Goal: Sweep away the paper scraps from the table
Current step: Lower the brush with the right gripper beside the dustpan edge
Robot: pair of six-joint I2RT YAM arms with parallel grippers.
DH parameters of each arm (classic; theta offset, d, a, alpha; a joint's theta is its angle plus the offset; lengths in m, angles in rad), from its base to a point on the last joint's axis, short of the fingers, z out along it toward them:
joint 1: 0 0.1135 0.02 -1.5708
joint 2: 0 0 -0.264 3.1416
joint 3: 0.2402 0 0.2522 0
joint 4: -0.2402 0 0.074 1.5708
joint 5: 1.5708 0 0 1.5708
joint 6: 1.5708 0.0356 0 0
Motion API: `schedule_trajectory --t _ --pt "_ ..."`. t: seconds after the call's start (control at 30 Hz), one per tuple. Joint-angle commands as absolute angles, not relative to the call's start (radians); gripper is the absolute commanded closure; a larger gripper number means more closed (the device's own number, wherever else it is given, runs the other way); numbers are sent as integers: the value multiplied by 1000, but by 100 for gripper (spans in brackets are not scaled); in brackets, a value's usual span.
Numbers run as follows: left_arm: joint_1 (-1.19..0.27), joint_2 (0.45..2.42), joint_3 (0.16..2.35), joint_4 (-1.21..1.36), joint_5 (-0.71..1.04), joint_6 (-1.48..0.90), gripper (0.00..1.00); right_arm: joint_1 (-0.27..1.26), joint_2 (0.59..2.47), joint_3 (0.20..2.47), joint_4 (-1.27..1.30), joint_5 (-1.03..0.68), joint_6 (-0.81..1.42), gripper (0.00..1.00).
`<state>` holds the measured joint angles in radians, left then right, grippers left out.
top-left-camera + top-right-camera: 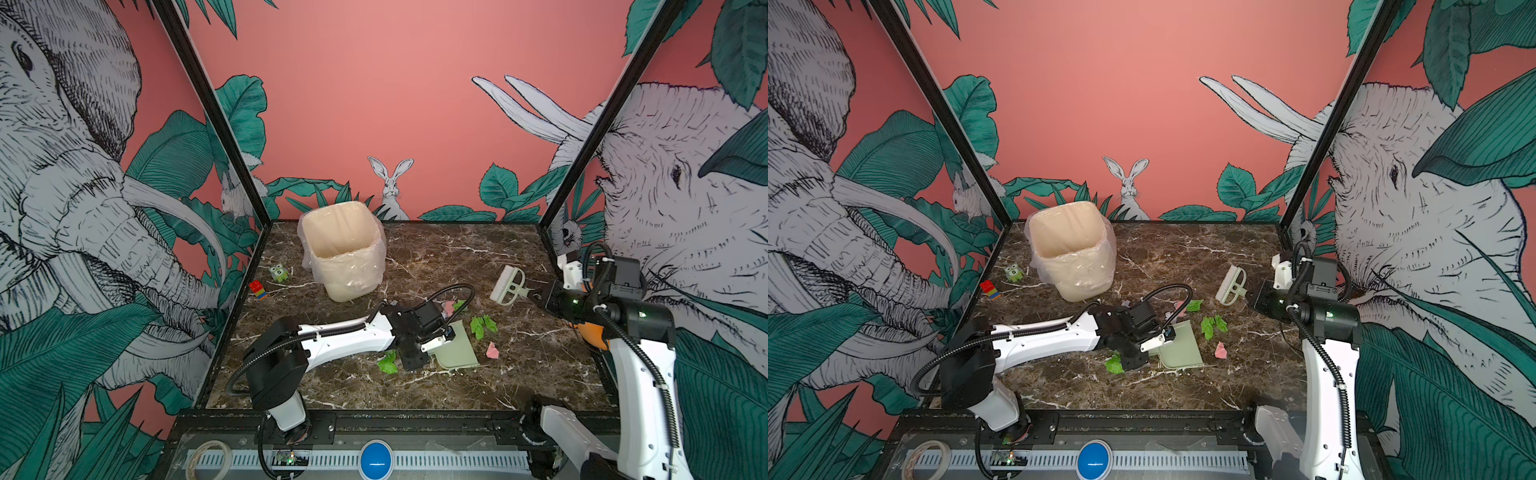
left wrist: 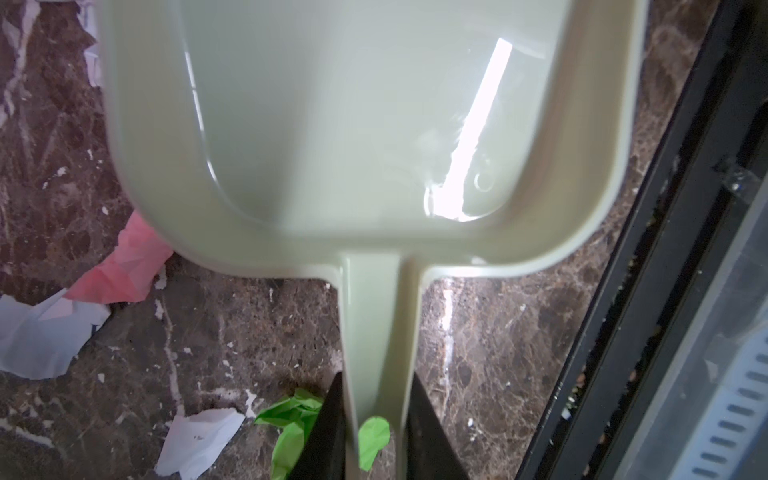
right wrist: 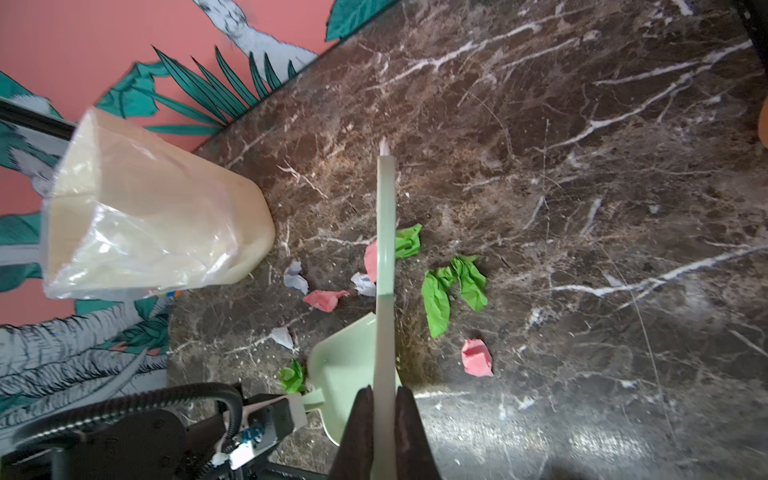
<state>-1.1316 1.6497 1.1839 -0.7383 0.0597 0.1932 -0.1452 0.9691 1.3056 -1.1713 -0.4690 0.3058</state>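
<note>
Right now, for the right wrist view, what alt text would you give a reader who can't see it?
The right tool is shut on a pale green brush, seen edge-on above the dark marble table. Beyond it are green, pink and white paper scraps, a dustpan and a bag-lined bin.

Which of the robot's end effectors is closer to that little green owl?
Left. The left end effector, gripping the dustpan handle, is central, right of the owl and toward the front; the right end effector, holding the brush, is much farther right.
</note>
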Motion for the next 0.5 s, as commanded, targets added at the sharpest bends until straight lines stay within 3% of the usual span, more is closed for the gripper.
schedule_trajectory --t 0.0,0.27,0.47 --pt "-1132 1614 1207 -853 76 221 91 -56 994 1365 -1309 -312 246 100" --pt "-1132 1626 1227 -897 67 248 92 230 1091 1376 -1430 45 297 100" --pt "-1140 1657 1268 -929 59 244 93 341 1139 1344 -1468 157 361 100"
